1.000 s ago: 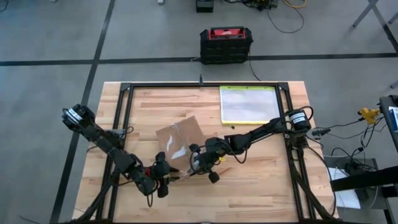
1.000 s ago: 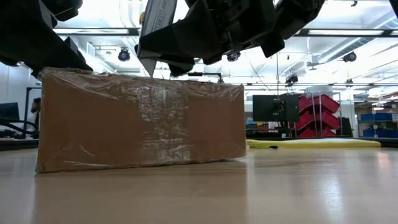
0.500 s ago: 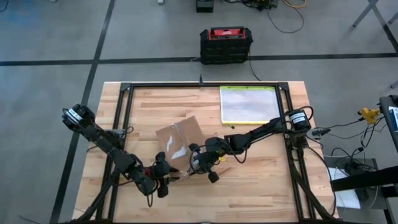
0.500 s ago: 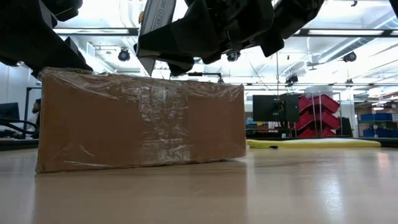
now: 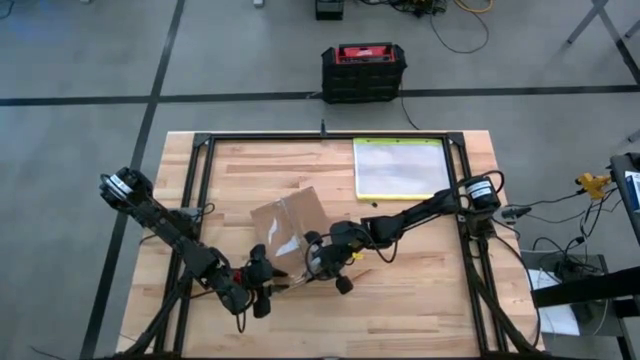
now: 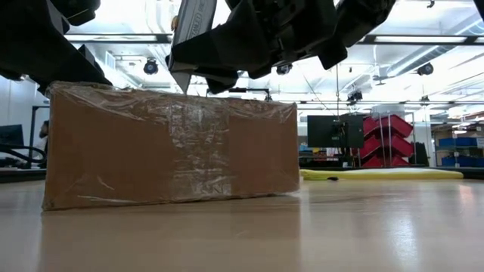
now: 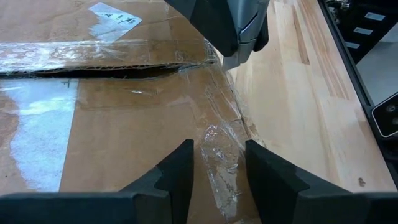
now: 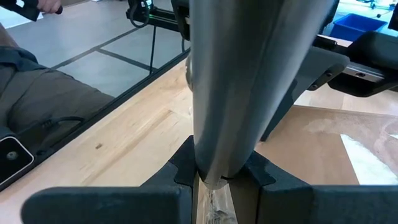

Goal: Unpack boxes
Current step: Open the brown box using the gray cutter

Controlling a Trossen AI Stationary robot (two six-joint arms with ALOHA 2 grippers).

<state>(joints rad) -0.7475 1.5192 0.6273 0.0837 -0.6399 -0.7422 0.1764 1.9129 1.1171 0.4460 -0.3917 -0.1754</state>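
The flat brown carton (image 5: 290, 228) with shiny clear tape lies on the table's middle; it also shows in the low view (image 6: 170, 147). My right gripper (image 5: 318, 262) is at its near right corner, shut on a grey metal cutter (image 8: 239, 81). The cutter's tip (image 7: 239, 53) is at the end of a dark slit along the carton's taped seam (image 7: 112, 70). My left gripper (image 7: 221, 162) is open at the carton's near edge (image 5: 262, 280), its fingers on either side of a tape strip (image 7: 221, 146). My right gripper pinches the cutter's grey body (image 8: 217, 158) between its two fingers, and the cutter runs on past them along the fingers. Its pointed tip (image 6: 184, 81) slants down onto the carton's taped top edge. My left gripper: I cannot tell whether its fingers touch the carton.
A clear pouch with a yellow-green edge (image 5: 398, 167) lies flat at the table's far right. A black-and-red case (image 5: 363, 70) stands on the floor beyond the far edge. A dark frame (image 5: 200, 160) runs around the tabletop. Bare wood lies near and right of the carton.
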